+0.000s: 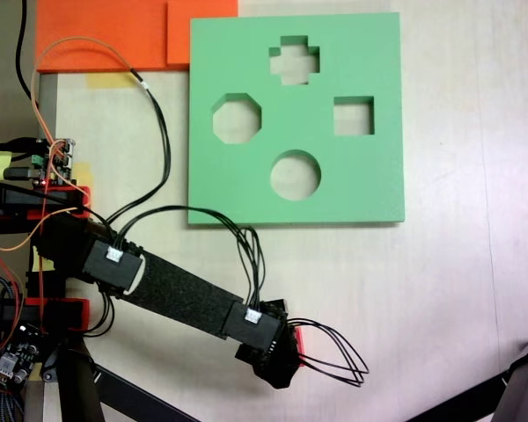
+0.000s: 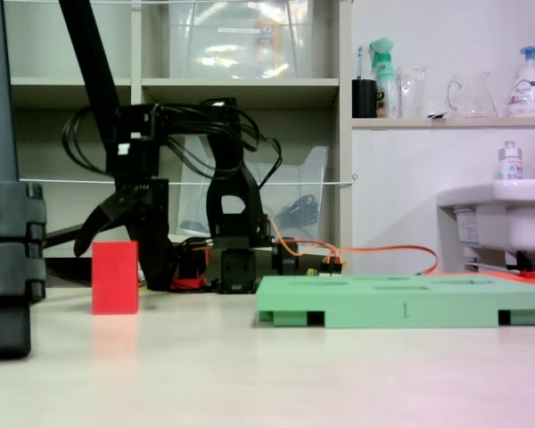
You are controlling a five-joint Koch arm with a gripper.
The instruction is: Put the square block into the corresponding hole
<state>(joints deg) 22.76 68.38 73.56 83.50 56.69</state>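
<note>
Jaws (image 2: 116, 234) apart, I'd say — spread and lowered to either side of the block (image 2: 115, 277), which stands upright on the worktop (image 2: 267, 374) between them. Board (image 1: 295, 119) lies well off to one side, its square hole (image 1: 354, 116) open.

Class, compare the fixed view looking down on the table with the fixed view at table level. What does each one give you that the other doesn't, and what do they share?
From above: the board's cut-outs, namely the cross, octagon, round hole and the square hole, plus the orange slabs.

From table level: the red square block standing on the table, the open gripper flanking it, and shelves behind.

Shared: the green board and the arm.
</note>
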